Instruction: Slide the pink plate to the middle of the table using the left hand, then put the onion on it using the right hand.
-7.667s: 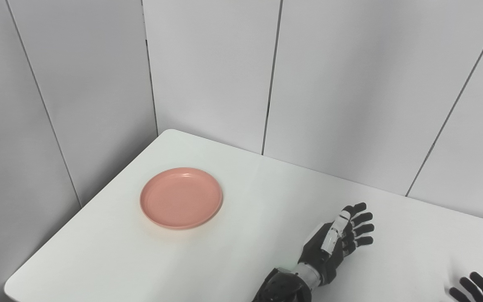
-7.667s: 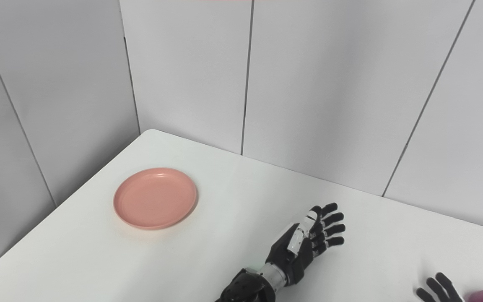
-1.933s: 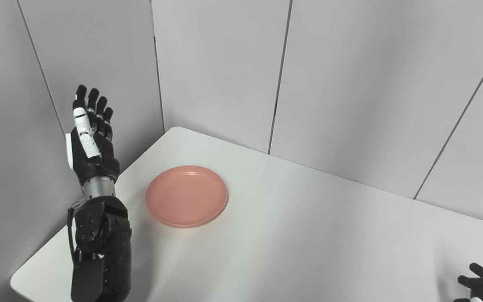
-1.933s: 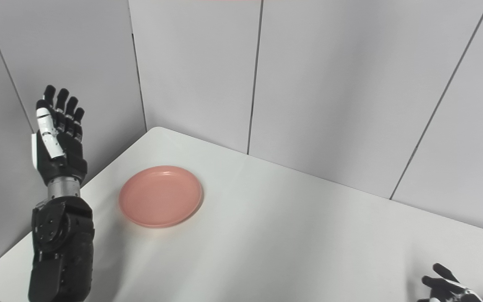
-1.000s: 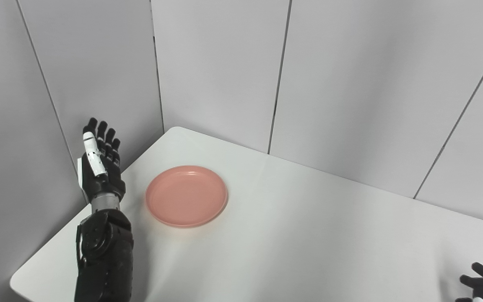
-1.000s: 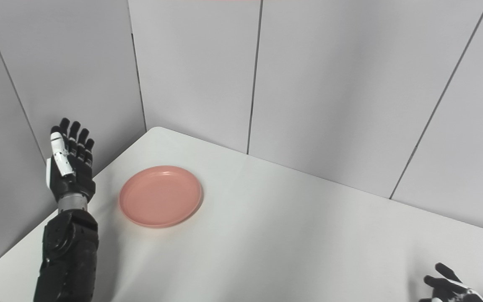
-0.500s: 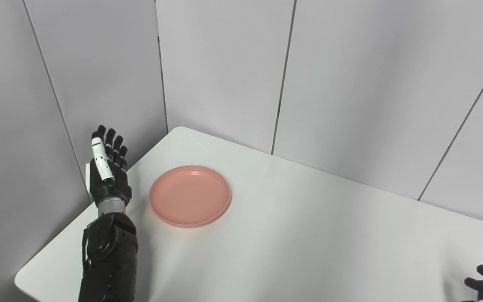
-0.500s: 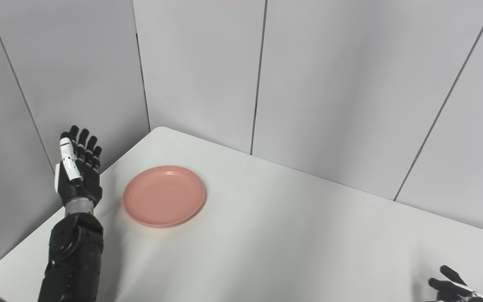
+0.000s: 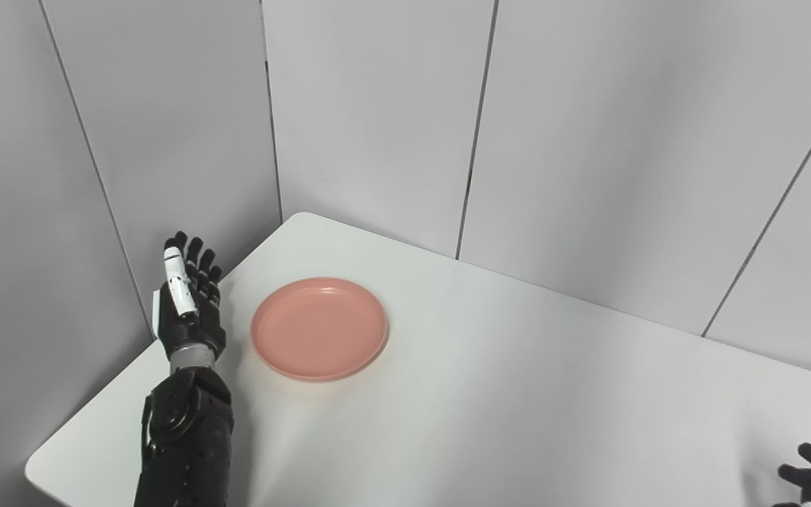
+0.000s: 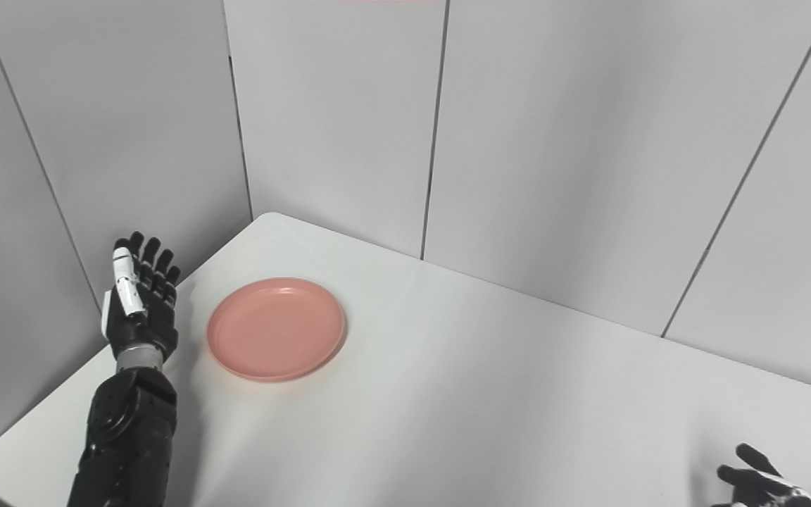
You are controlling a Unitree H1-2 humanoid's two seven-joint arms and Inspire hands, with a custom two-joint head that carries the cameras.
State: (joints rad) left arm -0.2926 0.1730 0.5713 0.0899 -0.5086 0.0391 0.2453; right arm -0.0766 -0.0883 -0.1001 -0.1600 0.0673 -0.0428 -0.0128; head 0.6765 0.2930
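Lying flat — pink plate (image 9: 319, 329), round

No writing, label, brand mark or number is showing anywhere in either view. The round pink plastic plate (image 9: 319, 328), the white table (image 9: 518, 394) and the grey wall panels (image 9: 588, 141) are all presenting plain, unmarked surfaces.
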